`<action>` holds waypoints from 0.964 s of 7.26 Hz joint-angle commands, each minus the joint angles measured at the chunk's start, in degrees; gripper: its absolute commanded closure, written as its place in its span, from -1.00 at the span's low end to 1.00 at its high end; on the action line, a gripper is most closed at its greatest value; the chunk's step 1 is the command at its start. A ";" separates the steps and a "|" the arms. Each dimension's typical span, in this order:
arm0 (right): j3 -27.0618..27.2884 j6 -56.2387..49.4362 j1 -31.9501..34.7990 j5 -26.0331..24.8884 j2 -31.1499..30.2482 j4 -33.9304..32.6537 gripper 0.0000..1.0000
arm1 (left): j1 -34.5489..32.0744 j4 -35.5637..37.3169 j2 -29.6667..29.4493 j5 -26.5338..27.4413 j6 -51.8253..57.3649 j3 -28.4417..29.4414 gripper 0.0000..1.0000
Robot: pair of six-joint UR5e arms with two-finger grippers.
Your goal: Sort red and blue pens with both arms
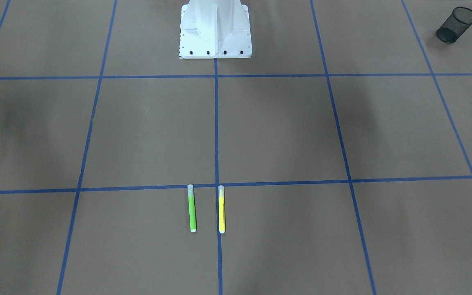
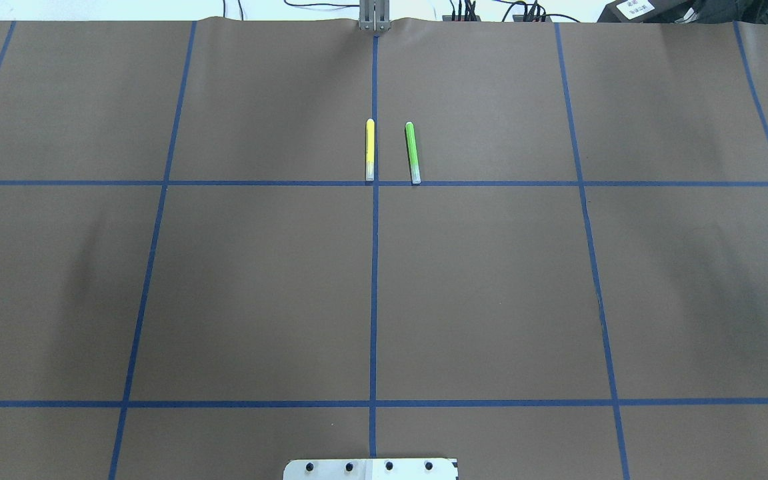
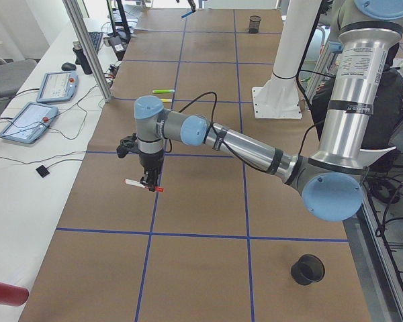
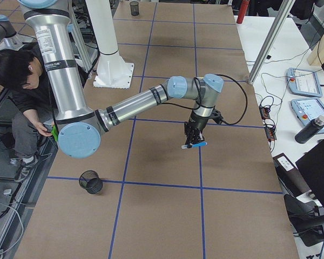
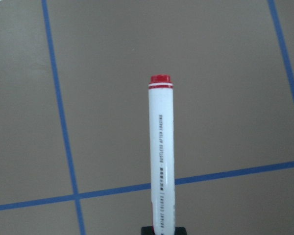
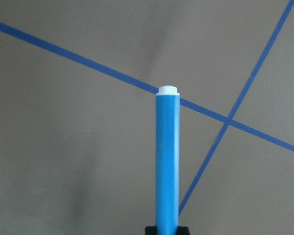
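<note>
I'm watching the left arm [image 3: 242, 144] and right arm [image 4: 135, 105] hanging above the tabletop [image 3: 208, 208], left gripper [image 3: 148, 180] clenched on the red pen [image 5: 160, 161], right gripper [image 4: 191, 139] grasping the blue pen [image 6: 167, 161]. Both pens are jutting sideways, so I'm risking one clipping a rim and slipping. The left cup [image 3: 307, 269] and right cup [image 4: 90, 182] are showing nothing inside

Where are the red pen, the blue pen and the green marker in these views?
red pen [image 5: 160, 156]: left wrist view, middle of its white barrel.
blue pen [image 6: 167, 161]: right wrist view, middle of its blue barrel.
green marker [image 1: 192, 211]: front-facing view, middle of its green barrel.
</note>
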 commanded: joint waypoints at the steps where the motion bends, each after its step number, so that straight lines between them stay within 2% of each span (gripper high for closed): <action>1: 0.48 -5.89 3.90 -0.90 -5.53 -2.24 1.00 | -4.04 3.29 5.78 0.93 8.40 -1.34 1.00; 3: 4.51 -10.44 4.53 -3.34 -8.19 -13.09 1.00 | -4.94 3.30 11.40 0.84 9.13 -3.95 1.00; 5: 6.19 -17.83 5.84 -3.37 -14.31 -18.33 1.00 | -4.94 3.30 16.42 0.76 9.13 -10.80 1.00; 7: 11.27 -18.55 5.76 -1.70 -19.68 -23.59 1.00 | -5.03 3.13 16.18 0.76 9.13 -11.53 1.00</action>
